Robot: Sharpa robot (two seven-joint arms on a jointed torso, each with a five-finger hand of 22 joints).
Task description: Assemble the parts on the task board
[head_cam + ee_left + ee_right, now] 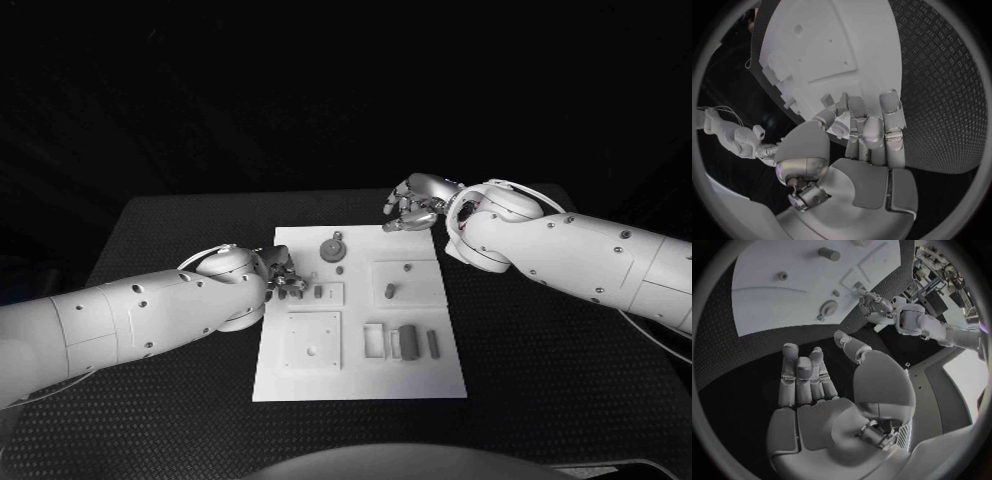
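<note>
Left hand (278, 272) over task board (361, 385); no writing legible.

Black textured table (173, 420), white task board (361, 385) apparently flat at its middle

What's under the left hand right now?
The left hand covers the task board's left edge, beside a small part. Whatever lies beneath its fingers is hidden.

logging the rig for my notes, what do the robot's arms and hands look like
Both arms are smooth white shells dotted with small dark screw holes, with thin pale cables looping at the wrists. The left hand and right hand are silver metal, with segmented fingers and rounded grey palm pads.
</note>
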